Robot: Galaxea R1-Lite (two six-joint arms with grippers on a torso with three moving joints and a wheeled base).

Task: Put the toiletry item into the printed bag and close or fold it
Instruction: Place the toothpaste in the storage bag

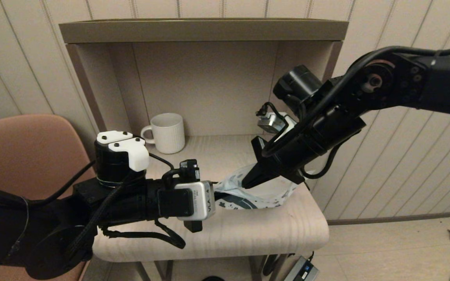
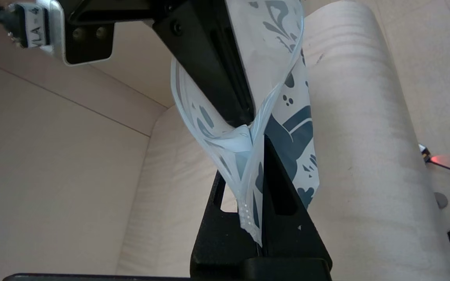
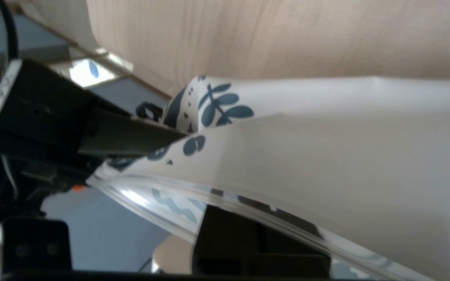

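Observation:
The printed bag (image 1: pixel 264 193) lies on the pale table (image 1: pixel 248 234), its mouth lifted toward my two grippers. In the left wrist view the bag (image 2: pixel 295 128) hangs with one corner pinched between the shut fingers of my left gripper (image 2: pixel 258 156). My right gripper (image 1: pixel 247 182) points down into the bag's mouth. In the right wrist view its fingers (image 3: pixel 248 242) sit together, the clear zip rim lies across them, and the white wall of the bag (image 3: pixel 326 148) hides the tips. The toiletry item is not visible.
A white ribbed mug (image 1: pixel 167 132) stands at the back left of the table, inside a beige alcove with side walls and a top shelf (image 1: pixel 201 29). A pink chair (image 1: pixel 25 148) is at the left. A power adapter (image 1: pixel 303 269) lies on the floor below.

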